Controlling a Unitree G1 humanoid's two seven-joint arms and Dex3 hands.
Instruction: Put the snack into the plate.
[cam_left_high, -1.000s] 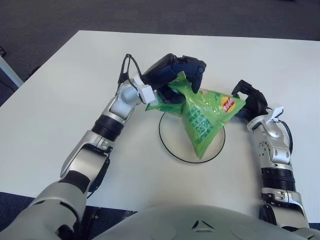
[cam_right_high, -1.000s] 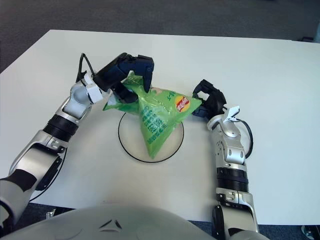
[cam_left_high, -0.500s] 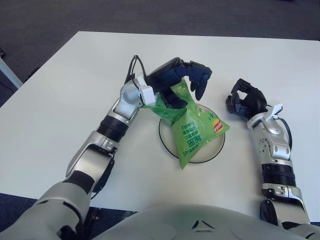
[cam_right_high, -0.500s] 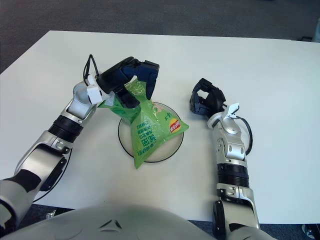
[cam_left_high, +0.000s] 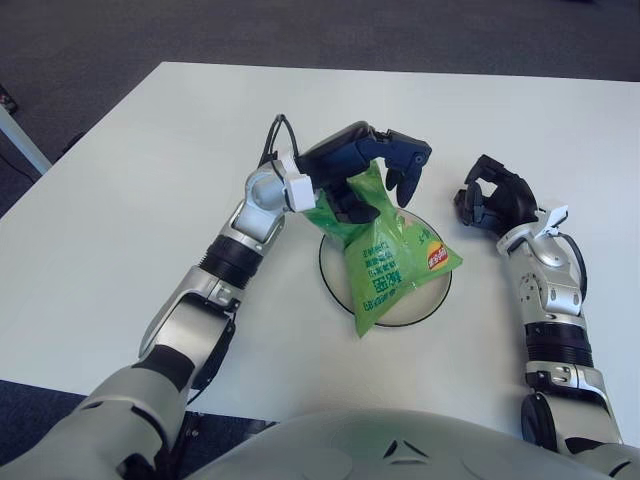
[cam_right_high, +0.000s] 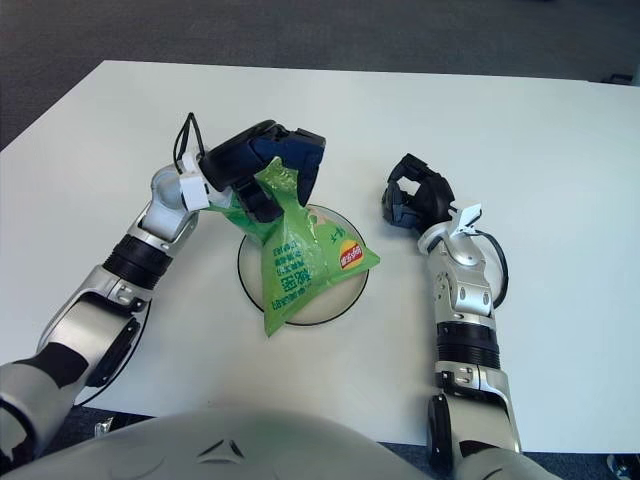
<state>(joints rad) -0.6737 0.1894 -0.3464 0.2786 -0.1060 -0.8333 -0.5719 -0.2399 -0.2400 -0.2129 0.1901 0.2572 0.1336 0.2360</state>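
Observation:
A green snack bag (cam_left_high: 392, 262) with a red and yellow logo hangs over the round white plate (cam_left_high: 432, 296) in the middle of the table, its lower end reaching the plate's front rim. My left hand (cam_left_high: 372, 170) is above the plate's back edge and pinches the bag's top corner. My right hand (cam_left_high: 492, 200) is to the right of the plate, off the bag, with its fingers curled and holding nothing.
The white table (cam_left_high: 150, 180) spreads wide to the left and behind the plate. Its front edge runs close below the plate, and dark carpet (cam_left_high: 80, 40) lies beyond the table's back and left edges.
My right hand has barely moved and is now off the bag. The bag has swung down from lying sideways to hanging over the plate. My left hand has shifted slightly right.

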